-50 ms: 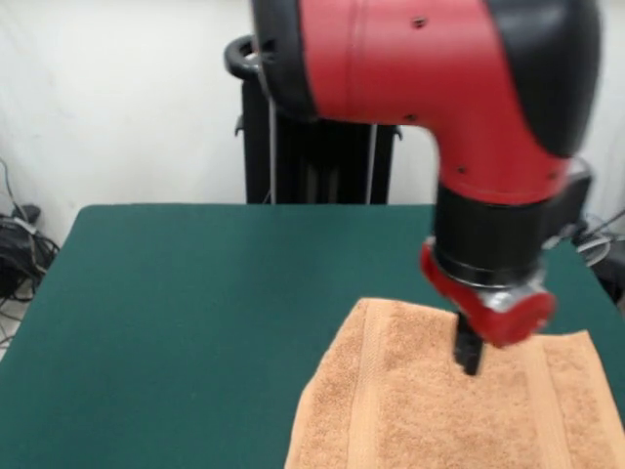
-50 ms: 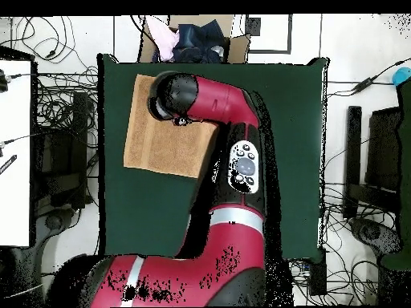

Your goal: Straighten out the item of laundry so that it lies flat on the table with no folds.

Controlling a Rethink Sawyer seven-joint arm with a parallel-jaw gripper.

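One towel (image 1: 439, 410) lies at the near right of the one green table (image 1: 195, 313), two woven bands showing. The single gripper (image 1: 470, 357) points down at the towel's far part; its opening cannot be told.

The towel (image 1: 430, 410) is light orange-tan terry with flat woven bands of the same colour. The surface (image 1: 195, 313) beneath is dark green. The arm (image 1: 430, 78) is red with black joints and ends in black fingers (image 1: 470, 349).
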